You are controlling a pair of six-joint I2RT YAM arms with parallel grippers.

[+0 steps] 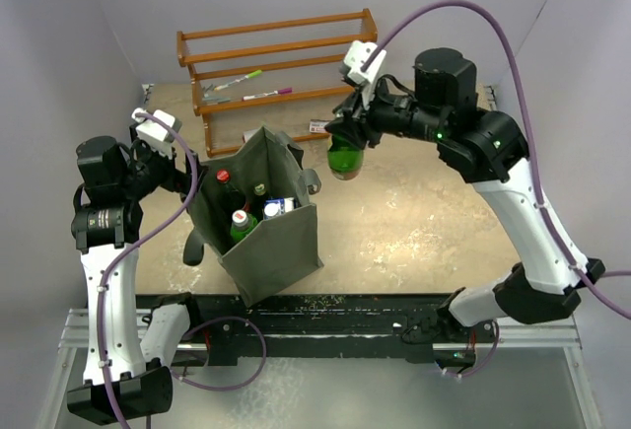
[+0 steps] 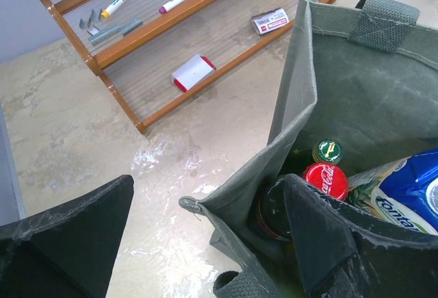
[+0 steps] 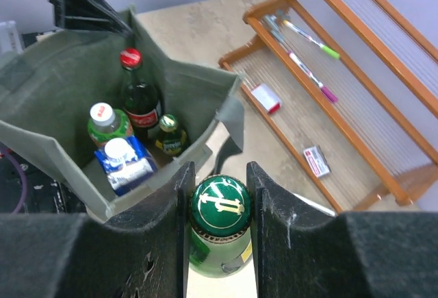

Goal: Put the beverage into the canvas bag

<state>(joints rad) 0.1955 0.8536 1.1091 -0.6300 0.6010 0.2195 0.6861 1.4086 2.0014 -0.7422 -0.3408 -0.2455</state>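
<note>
The dark grey-green canvas bag (image 1: 271, 242) stands open at centre-left of the table. It holds a red-capped cola bottle (image 3: 130, 58), a small green bottle (image 3: 168, 123), a white-capped green bottle (image 3: 102, 114) and a blue carton (image 3: 126, 164). My right gripper (image 3: 220, 175) is shut on the cap of a green glass bottle (image 1: 345, 158). That bottle hangs upright in the air just right of the bag's far corner. My left gripper (image 2: 205, 188) is open and straddles the bag's left wall (image 2: 287, 120), one finger inside by the cola cap (image 2: 326, 180), the other outside.
A wooden rack (image 1: 281, 64) lies behind the bag with markers (image 1: 237, 81), staples and small boxes (image 2: 194, 72) on its slats. The bag's loop handles (image 2: 383, 14) stick up at its rim. Purple cables arc over both arms.
</note>
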